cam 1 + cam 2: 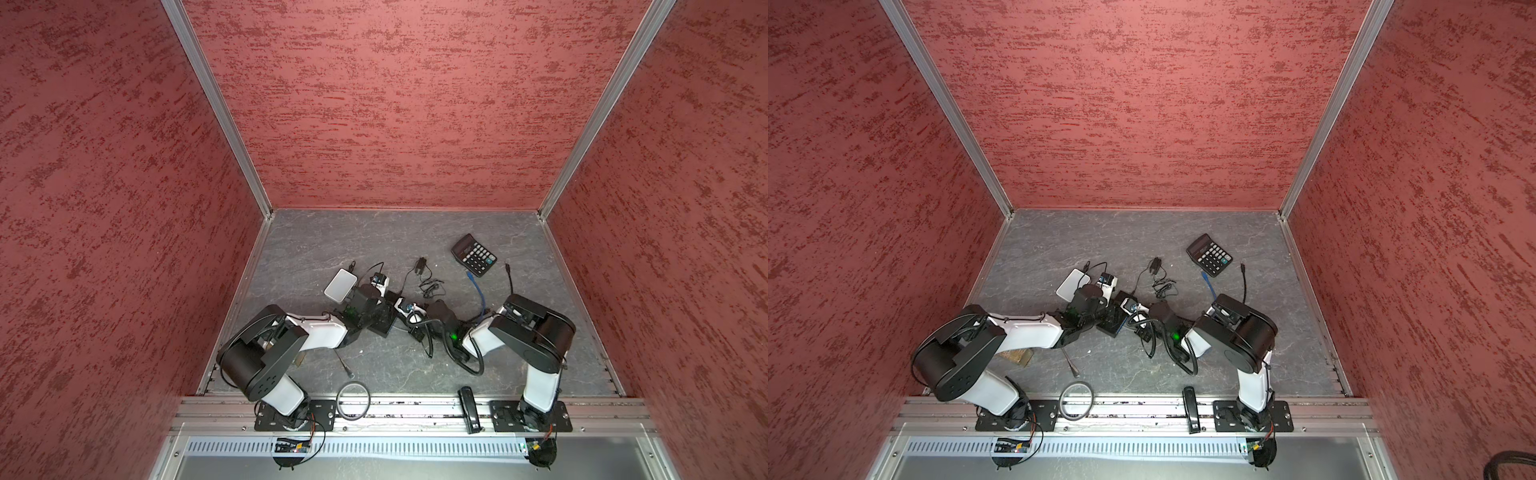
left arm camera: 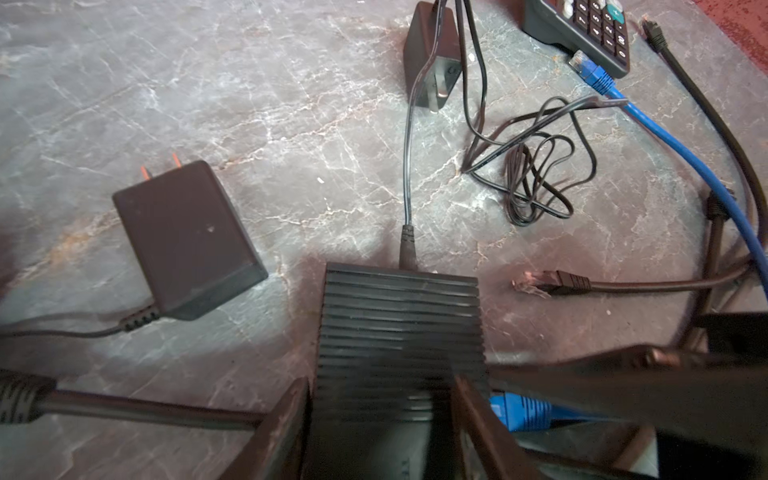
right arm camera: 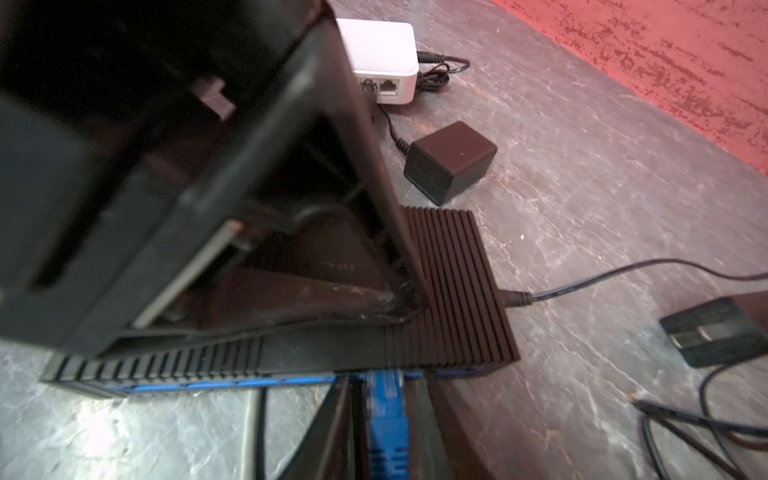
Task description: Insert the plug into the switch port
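Observation:
The switch point(image 2: 399, 324) is a black ribbed box with a blue port face, lying on the grey table; it shows in both top views point(image 1: 384, 324) point(image 1: 1113, 322). My left gripper point(image 2: 380, 386) straddles it, a finger pressed on each side, shut on it. The blue plug point(image 3: 388, 415) has its tip in a port on the switch's point(image 3: 457, 282) blue face. My right gripper point(image 3: 384, 380) stands around the plug with a small gap on each side, open. The left wrist view shows the plug point(image 2: 519, 411) at the switch's port side. A thin power lead point(image 2: 408, 249) enters the switch's back.
A white router point(image 3: 382, 54) and a black cube adapter point(image 3: 451, 162) lie beyond the switch. A black adapter point(image 2: 187, 241), a tangled thin cable point(image 2: 536, 183), a loose black network plug point(image 2: 552, 282) and a calculator point(image 1: 473, 254) lie around. A grey cable ring point(image 1: 352, 401) rests on the front rail.

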